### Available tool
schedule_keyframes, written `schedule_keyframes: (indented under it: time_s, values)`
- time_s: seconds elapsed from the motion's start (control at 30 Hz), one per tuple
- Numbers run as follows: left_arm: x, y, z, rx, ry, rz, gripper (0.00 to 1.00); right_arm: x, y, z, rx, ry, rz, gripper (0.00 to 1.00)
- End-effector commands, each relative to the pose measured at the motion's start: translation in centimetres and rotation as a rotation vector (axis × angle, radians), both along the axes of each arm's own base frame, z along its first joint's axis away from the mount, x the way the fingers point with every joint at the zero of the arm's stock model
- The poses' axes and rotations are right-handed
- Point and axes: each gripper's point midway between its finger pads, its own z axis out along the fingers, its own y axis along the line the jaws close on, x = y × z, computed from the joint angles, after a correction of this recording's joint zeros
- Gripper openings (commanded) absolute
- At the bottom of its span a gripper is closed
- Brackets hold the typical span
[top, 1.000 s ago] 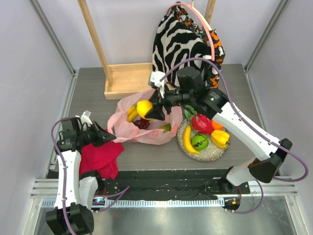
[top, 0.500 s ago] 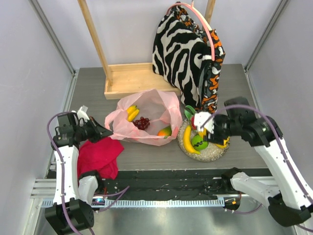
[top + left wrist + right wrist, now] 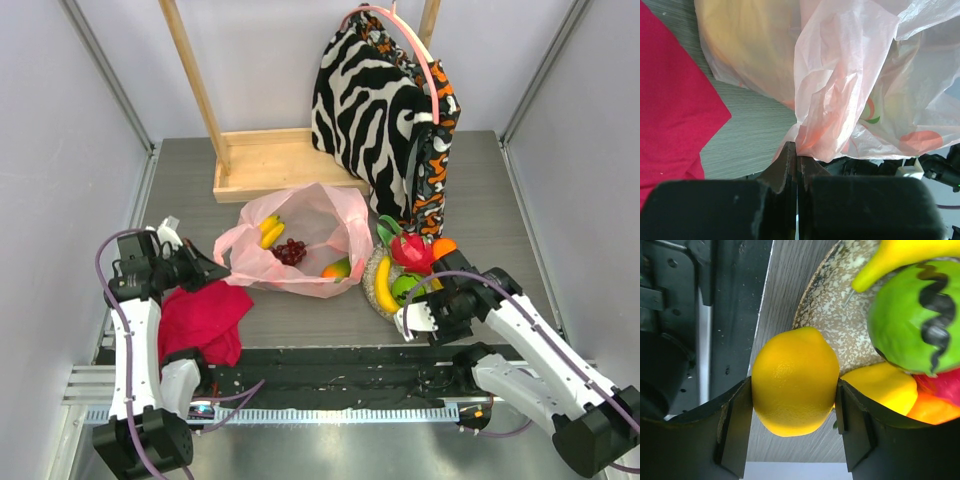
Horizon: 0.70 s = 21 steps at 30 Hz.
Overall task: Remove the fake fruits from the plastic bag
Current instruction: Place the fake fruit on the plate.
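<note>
The pink plastic bag (image 3: 305, 235) lies open on the table with a yellow banana bunch (image 3: 270, 230), dark grapes (image 3: 291, 251) and an orange-green fruit (image 3: 337, 268) inside. My left gripper (image 3: 214, 272) is shut on the bag's left edge, and the wrist view shows the jaws (image 3: 797, 150) pinching the film (image 3: 850, 75). My right gripper (image 3: 430, 298) is shut on a lemon (image 3: 795, 382) over the near edge of the silvery plate (image 3: 835, 325). The plate holds a banana (image 3: 383, 285), small green watermelon (image 3: 915, 315), yellow pepper (image 3: 880, 387), red fruit (image 3: 411, 250) and orange (image 3: 443, 245).
A magenta-red cloth (image 3: 205, 318) lies under my left arm and shows in the left wrist view (image 3: 670, 100). A zebra-patterned bag (image 3: 370, 100) hangs at the back. A wooden stand (image 3: 265, 160) sits behind the pink bag. A black base rail (image 3: 330, 365) runs along the near edge.
My right arm has carried the lemon from above the bag to the right and down to the plate's near edge. My left gripper has kept its hold on the bag.
</note>
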Motion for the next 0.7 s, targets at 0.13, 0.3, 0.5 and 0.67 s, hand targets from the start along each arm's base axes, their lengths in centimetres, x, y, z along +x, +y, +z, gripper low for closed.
schedule_keyframes:
  time_s: [0.13, 0.3, 0.5, 0.67]
  values:
    - [-0.2, 0.4, 0.5, 0.031, -0.029, 0.003, 0.00, 3.8, 0.1, -1.8, -0.034, -0.179, 0.079, 0.61]
    - [-0.2, 0.4, 0.4, 0.027, -0.024, 0.001, 0.00, 4.8, -1.0, -2.3, -0.087, -0.241, 0.038, 0.71]
    - [0.0, 0.3, 0.1, 0.013, -0.017, -0.001, 0.00, 5.2, -0.4, 0.0, -0.016, -0.289, -0.036, 1.00]
    - [0.2, 0.1, -0.1, -0.013, -0.012, -0.002, 0.00, 4.5, 0.0, 3.4, 0.040, -0.280, -0.090, 1.00]
